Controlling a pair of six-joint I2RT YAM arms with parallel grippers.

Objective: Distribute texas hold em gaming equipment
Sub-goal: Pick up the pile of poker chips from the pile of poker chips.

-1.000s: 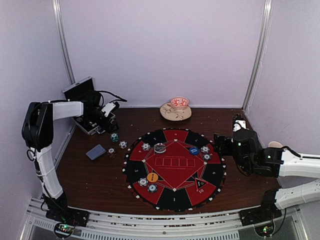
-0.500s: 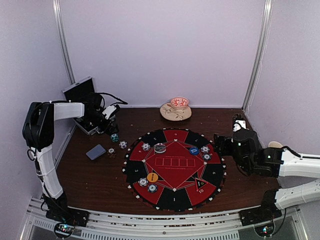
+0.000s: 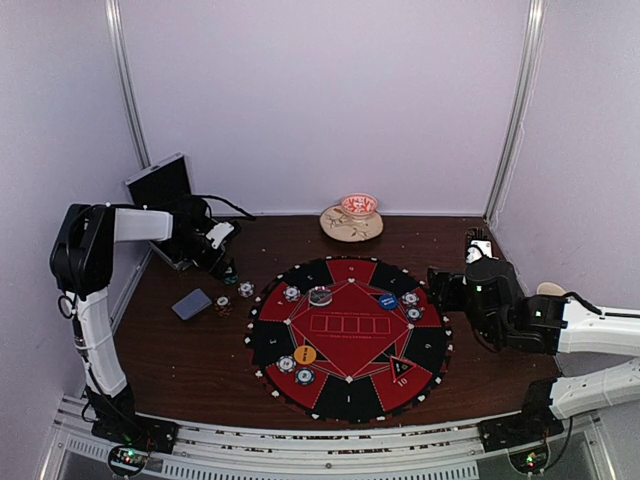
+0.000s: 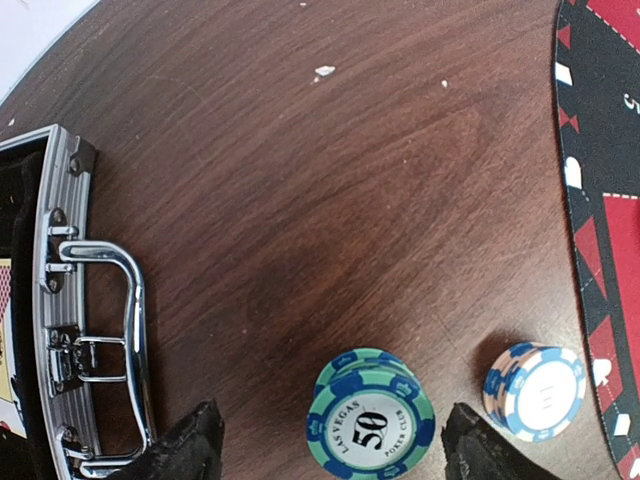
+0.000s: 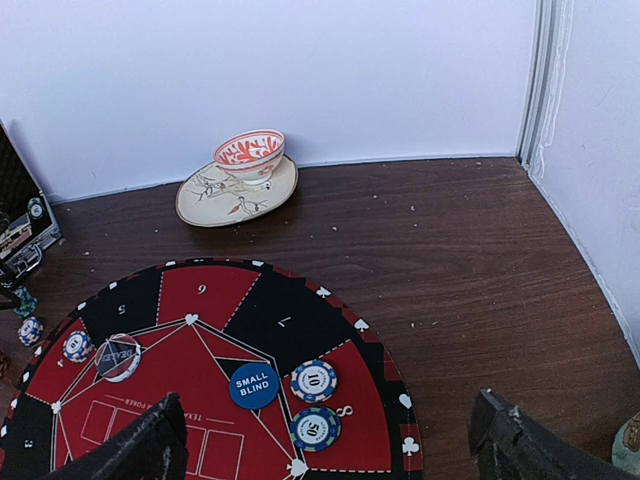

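A teal poker-chip stack (image 4: 372,420) marked 50 stands on the wood between my left gripper's (image 4: 335,452) open fingers, which touch neither side. A pale blue-and-white chip stack (image 4: 533,390) sits just to its right. In the top view the left gripper (image 3: 223,264) hovers near the case, with a chip (image 3: 246,289), another chip (image 3: 223,302) and the grey-blue card deck (image 3: 191,304) close by. The mat (image 3: 348,395) carries several chips, a blue small-blind disc (image 5: 253,385), an orange disc (image 3: 305,354) and a dealer disc (image 5: 118,357). My right gripper (image 5: 325,455) hangs open and holds nothing over the mat's right edge.
The black silver-edged case (image 4: 60,330) lies open at the back left, its handle beside my left finger. A red-patterned bowl (image 5: 249,155) on a cream plate (image 5: 200,200) stands against the back wall. Walls enclose the table on the left, right and back.
My left gripper has dropped from beside the case down over the teal chip stack, and its jaws have narrowed. The right arm has stayed still.
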